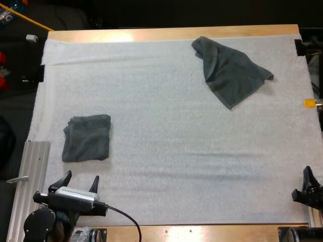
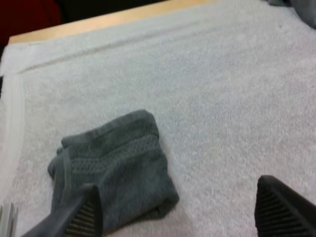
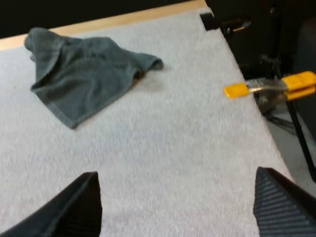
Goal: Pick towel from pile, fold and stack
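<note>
Your left pincer (image 1: pixel 81 179) sits at the near left corner of the desk (image 1: pixel 166 34), its ribbed black fingers (image 2: pixel 81 217) spread and gripping nothing. Just beyond it lies the folded towel (image 1: pixel 87 137), a squarish dark grey-green terry pad with a woven band and rounded fold edges. It lies flat on the mat (image 1: pixel 166 151) near the left edge.

Your right pincer (image 1: pixel 303 184) is at the near right corner, likewise spread, over bare mat.

The crumpled towel (image 1: pixel 229 70) is the same cloth in a loose, roughly triangular heap near the far right corner. The mat is white and finely nubbed; the desk is pale wood.
</note>
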`<state>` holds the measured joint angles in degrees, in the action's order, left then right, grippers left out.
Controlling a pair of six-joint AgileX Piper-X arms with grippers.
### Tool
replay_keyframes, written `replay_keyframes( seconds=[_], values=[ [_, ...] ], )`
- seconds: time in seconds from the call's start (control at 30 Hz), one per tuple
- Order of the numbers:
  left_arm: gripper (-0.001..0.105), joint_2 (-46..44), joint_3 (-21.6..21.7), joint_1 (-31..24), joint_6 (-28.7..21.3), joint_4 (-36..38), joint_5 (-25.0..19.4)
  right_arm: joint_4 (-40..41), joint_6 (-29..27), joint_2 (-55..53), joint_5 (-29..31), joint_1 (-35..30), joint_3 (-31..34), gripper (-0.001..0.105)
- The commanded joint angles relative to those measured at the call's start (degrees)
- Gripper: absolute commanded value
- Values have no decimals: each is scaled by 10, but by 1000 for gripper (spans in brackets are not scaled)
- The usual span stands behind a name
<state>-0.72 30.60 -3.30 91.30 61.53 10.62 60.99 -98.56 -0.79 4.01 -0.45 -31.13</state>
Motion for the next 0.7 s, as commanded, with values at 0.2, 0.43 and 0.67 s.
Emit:
replay_keyframes(
  seconds=[0.2,0.43,0.67],
  values=[
    [62,-78,3,1,1,-4,1,-14,-2,-22,-3,1,6,63],
    [62,-78,-2,6,1,-14,3,-14,-2,-22,0,1,6,63],
    [62,-78,-3,21,1,-16,3,-14,-2,-22,0,1,6,63]
  ],
)
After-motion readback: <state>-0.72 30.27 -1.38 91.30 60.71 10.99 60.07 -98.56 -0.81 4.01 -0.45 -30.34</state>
